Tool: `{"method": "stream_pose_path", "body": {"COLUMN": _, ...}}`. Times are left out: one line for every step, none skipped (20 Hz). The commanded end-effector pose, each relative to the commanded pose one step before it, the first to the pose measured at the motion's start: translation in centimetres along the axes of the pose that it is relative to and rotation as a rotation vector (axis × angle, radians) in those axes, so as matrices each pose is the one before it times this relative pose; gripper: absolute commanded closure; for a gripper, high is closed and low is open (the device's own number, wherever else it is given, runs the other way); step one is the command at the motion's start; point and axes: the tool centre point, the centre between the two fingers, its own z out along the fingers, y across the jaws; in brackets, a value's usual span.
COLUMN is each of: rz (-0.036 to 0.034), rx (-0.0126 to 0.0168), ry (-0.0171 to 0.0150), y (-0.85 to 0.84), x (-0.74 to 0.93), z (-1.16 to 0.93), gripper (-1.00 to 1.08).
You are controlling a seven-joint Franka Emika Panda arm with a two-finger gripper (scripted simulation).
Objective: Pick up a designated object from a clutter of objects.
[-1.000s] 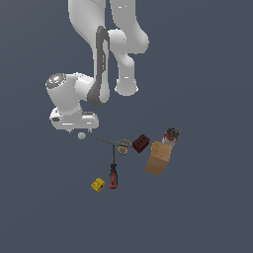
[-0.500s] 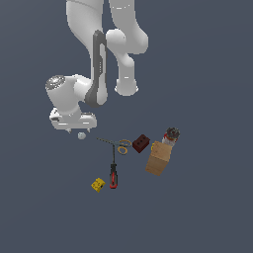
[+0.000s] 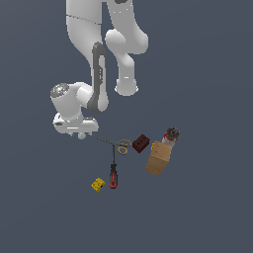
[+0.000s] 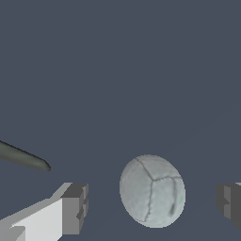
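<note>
The designated object is a small whitish-grey ball point(image 4: 152, 191) with faint seams. In the wrist view it lies between my two fingers, one fingertip point(image 4: 75, 208) on one side and the other at the frame's edge, not touching either. My gripper point(image 4: 153, 202) is open around it. In the exterior view the ball point(image 3: 81, 136) peeks out just under the hand point(image 3: 74, 123), at the exterior view's left of the clutter. The clutter holds a red-and-black screwdriver point(image 3: 113, 176), yellow block point(image 3: 98, 185), dark red brick point(image 3: 141, 143), tan box point(image 3: 159, 158), can point(image 3: 171, 134) and thin scissors point(image 3: 116, 145).
A dark thin scissor blade tip point(image 4: 23, 157) reaches into the wrist view beside one finger. The white arm point(image 3: 99, 59) rises above the hand. The floor is plain dark grey.
The hand has dropped slightly lower over the ball. The clutter has not moved.
</note>
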Motion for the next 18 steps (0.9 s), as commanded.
{"method": "stream_pose_path", "body": {"rz": -0.00002, "rx": -0.00024, "ry": 0.00054, "y": 0.026, "x": -0.005, "z": 0.93, "gripper": -0.92}}
{"method": "stream_pose_path", "body": {"rz": 0.0, "rx": 0.0, "ry": 0.0, "y": 0.011, "x": 0.004, "z": 0.243, "gripper": -0.92}}
{"method": "stream_pose_path", "body": {"rz": 0.0, "rx": 0.0, "ry": 0.0, "y": 0.01, "x": 0.006, "z": 0.187, "gripper": -0.92}}
{"method": "stream_pose_path", "body": {"rz": -0.00047, "rx": -0.00013, "ry": 0.00049, "y": -0.013, "x": 0.017, "z": 0.108, "gripper": -0.92}}
{"method": "stream_pose_path", "body": {"rz": 0.0, "rx": 0.0, "ry": 0.0, "y": 0.005, "x": 0.004, "z": 0.079, "gripper": -0.92}}
{"method": "stream_pose_path", "body": {"rz": 0.0, "rx": 0.0, "ry": 0.0, "y": 0.002, "x": 0.001, "z": 0.026, "gripper": -0.92}}
{"method": "stream_pose_path", "body": {"rz": 0.0, "rx": 0.0, "ry": 0.0, "y": 0.0, "x": 0.0, "z": 0.0, "gripper": 1.08}}
{"method": "stream_pose_path", "body": {"rz": 0.0, "rx": 0.0, "ry": 0.0, "y": 0.0, "x": 0.0, "z": 0.0, "gripper": 1.08}}
{"method": "stream_pose_path", "body": {"rz": 0.0, "rx": 0.0, "ry": 0.0, "y": 0.0, "x": 0.0, "z": 0.0, "gripper": 1.08}}
{"method": "stream_pose_path", "body": {"rz": 0.0, "rx": 0.0, "ry": 0.0, "y": 0.0, "x": 0.0, "z": 0.0, "gripper": 1.08}}
{"method": "stream_pose_path", "body": {"rz": 0.0, "rx": 0.0, "ry": 0.0, "y": 0.0, "x": 0.0, "z": 0.0, "gripper": 1.08}}
{"method": "stream_pose_path", "body": {"rz": 0.0, "rx": 0.0, "ry": 0.0, "y": 0.0, "x": 0.0, "z": 0.0, "gripper": 1.08}}
{"method": "stream_pose_path", "body": {"rz": 0.0, "rx": 0.0, "ry": 0.0, "y": 0.0, "x": 0.0, "z": 0.0, "gripper": 1.08}}
{"method": "stream_pose_path", "body": {"rz": 0.0, "rx": 0.0, "ry": 0.0, "y": 0.0, "x": 0.0, "z": 0.0, "gripper": 1.08}}
{"method": "stream_pose_path", "body": {"rz": 0.0, "rx": 0.0, "ry": 0.0, "y": 0.0, "x": 0.0, "z": 0.0, "gripper": 1.08}}
{"method": "stream_pose_path", "body": {"rz": 0.0, "rx": 0.0, "ry": 0.0, "y": 0.0, "x": 0.0, "z": 0.0, "gripper": 1.08}}
{"method": "stream_pose_path", "body": {"rz": 0.00077, "rx": -0.00061, "ry": 0.00068, "y": 0.052, "x": 0.0, "z": -0.053, "gripper": 1.08}}
{"method": "stream_pose_path", "body": {"rz": 0.0, "rx": 0.0, "ry": 0.0, "y": -0.003, "x": 0.014, "z": -0.024, "gripper": 1.08}}
